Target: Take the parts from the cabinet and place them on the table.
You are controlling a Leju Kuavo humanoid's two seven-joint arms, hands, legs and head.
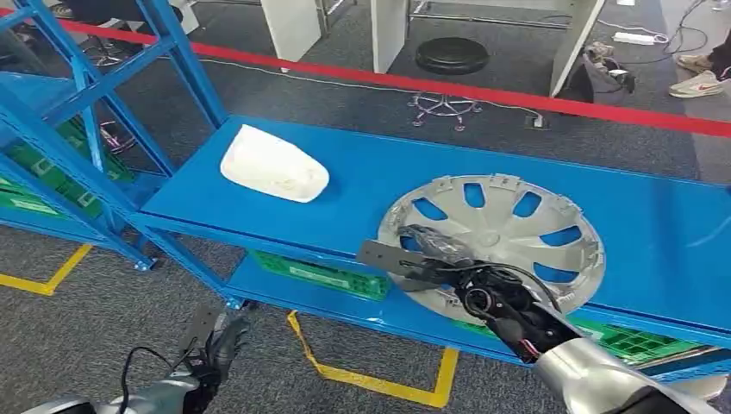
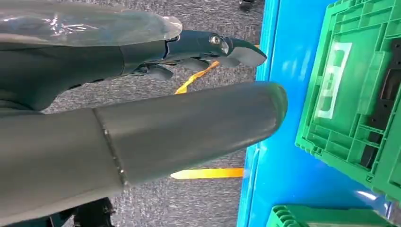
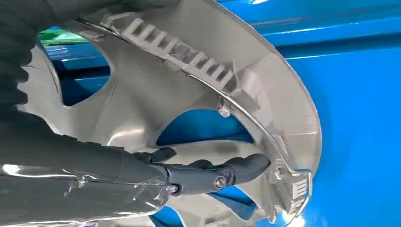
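Currently my right hand (image 1: 435,259) grips the hubcap (image 1: 509,228) at centre right; my left hand (image 1: 211,345) hangs open, lower left.

— What surrounds the blue shelving (image 1: 603,216)?
— Grey carpet floor (image 1: 103,310) marked with yellow tape (image 1: 379,384); a red line (image 1: 483,90) crosses behind.
— And beyond the line?
— White table legs (image 1: 293,26), a black stool (image 1: 451,56), a power strip (image 1: 634,38) with cables.
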